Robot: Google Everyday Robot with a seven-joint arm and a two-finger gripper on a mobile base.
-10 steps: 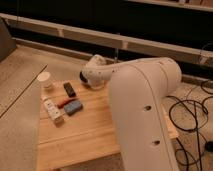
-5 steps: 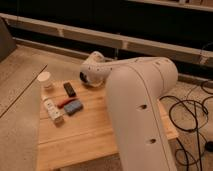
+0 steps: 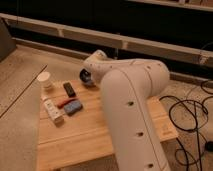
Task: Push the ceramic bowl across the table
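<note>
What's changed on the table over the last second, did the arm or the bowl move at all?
Hardly anything. The arm swung slightly to the left of the picture, its end staying over the bowl at the table's far edge. The gripper is hidden behind the arm there, shut. The bowl shows no clear shift. The cup, black bar, blue block and white box stayed put.

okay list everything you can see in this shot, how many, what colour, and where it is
ceramic bowl: one, dark, far table edge, mostly hidden behind the arm
white paper cup: one, far left corner
black bar: one, right of cup
red item: one, mid left
blue-grey block: one, beside the red item
white box: one, left edge
table: one, light wood
cables: black, floor at right
arm: one, white, over table
gripper: hidden behind the arm
</note>
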